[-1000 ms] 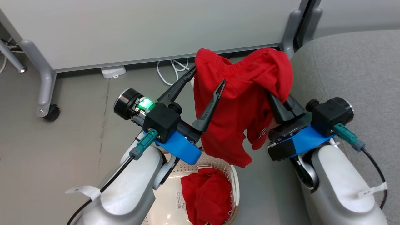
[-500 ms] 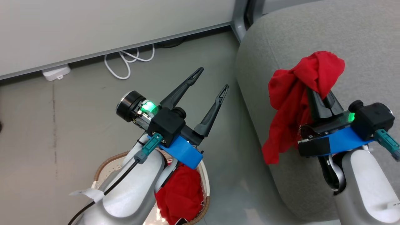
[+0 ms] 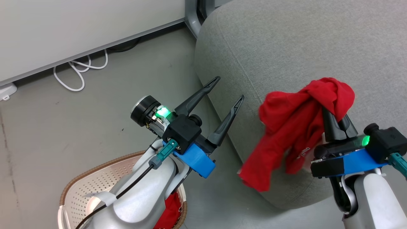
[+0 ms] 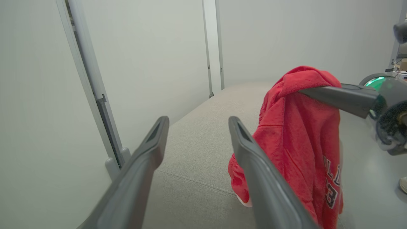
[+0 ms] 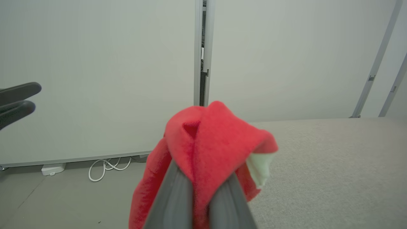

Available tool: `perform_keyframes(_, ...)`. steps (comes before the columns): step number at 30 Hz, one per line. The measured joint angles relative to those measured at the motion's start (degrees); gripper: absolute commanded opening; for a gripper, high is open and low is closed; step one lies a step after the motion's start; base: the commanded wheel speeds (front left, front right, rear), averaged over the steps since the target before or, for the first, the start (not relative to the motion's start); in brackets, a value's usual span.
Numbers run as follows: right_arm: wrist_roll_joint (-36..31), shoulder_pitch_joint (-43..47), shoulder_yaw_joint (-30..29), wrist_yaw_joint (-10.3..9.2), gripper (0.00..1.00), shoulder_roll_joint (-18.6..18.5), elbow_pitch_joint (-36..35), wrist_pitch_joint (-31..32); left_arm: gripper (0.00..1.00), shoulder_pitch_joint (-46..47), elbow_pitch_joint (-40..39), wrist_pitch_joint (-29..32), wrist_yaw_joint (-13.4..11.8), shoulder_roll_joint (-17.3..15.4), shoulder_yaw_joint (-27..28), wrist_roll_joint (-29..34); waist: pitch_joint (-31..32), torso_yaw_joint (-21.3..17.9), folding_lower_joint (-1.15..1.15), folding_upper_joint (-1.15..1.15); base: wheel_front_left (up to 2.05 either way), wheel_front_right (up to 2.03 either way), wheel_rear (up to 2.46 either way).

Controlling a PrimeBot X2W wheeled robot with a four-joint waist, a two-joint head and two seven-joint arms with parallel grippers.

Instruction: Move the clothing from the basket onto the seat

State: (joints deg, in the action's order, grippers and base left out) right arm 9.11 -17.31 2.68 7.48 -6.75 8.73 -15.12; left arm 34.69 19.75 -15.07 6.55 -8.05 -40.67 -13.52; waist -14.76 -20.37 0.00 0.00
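My right gripper [image 3: 333, 112] is shut on a bright red garment [image 3: 294, 127], and the cloth hides its fingertips. The garment hangs over the near corner of the light grey sofa [image 3: 286, 47], its lower end trailing past the sofa's edge. In the left wrist view the garment [image 4: 295, 127] shows dark lettering low down. My left gripper [image 3: 230, 87] stands open with nothing in it, just left of the sofa. The second red garment [image 3: 168, 210] lies in the cream basket [image 3: 95, 168] under my left forearm. The right wrist view has red cloth [image 5: 210, 133] draped over my fingers [image 5: 178, 197].
A white partition panel [image 3: 79, 25] runs along the back, with its grey leg [image 3: 190, 16] beside the sofa. A white cable [image 3: 76, 70] and a small white adapter [image 3: 4, 90] lie on the grey floor below it.
The head camera has swung right, so the sofa takes up more of the picture and the basket sits lower left. My right gripper carried the garment from above the basket to over the sofa.
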Motion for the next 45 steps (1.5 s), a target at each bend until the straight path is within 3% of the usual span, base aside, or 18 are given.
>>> perform_keyframes(8, -0.09, 0.12, -1.4, 0.0, 0.0, 0.66, -2.72, 0.0, 1.0, 0.1, -0.08, 0.0, -0.04, -0.15, 0.13, -0.09, -0.62, -0.68, 0.0, 0.0, 0.0, 0.0, 0.0)
perform_keyframes(14, 0.1, -7.01, -5.12, 0.0, 0.0, -0.16, -5.36, -0.01, 1.0, 1.13, -1.13, 0.37, -0.7, -1.31, 0.67, 0.03, -3.01, -0.29, 0.0, 0.0, 0.0, 0.0, 0.0)
perform_keyframes(25, 0.1, -33.37, -22.2, 0.0, 0.0, -9.96, -6.71, -0.01, 1.0, 8.03, -8.59, 5.36, -0.96, -4.91, 0.51, 3.11, -16.17, 1.72, 0.0, 0.0, 0.0, 0.0, 0.0)
perform_keyframes(30, 0.71, -40.61, -25.62, 0.0, 0.0, -15.75, 0.42, -0.02, 1.0, 10.46, -11.72, 7.17, -1.05, -6.43, 0.9, 4.0, -23.08, 2.72, 0.01, 0.0, 0.0, 0.0, 0.0)
perform_keyframes(35, -0.78, -42.63, -24.32, 0.0, 0.0, -17.38, 11.14, 0.0, 1.0, 12.2, -13.12, 7.92, -1.0, -6.83, 0.15, 4.95, -29.19, 3.82, 0.01, 0.0, 0.0, 0.0, 0.0)
perform_keyframes(45, -2.24, -40.83, -22.83, 0.01, 0.0, -13.47, 27.6, 0.02, 1.0, 13.16, -12.82, 7.03, -1.21, -7.01, -0.32, 4.94, -33.73, 6.66, 0.01, 0.0, 0.0, 0.0, 0.0)
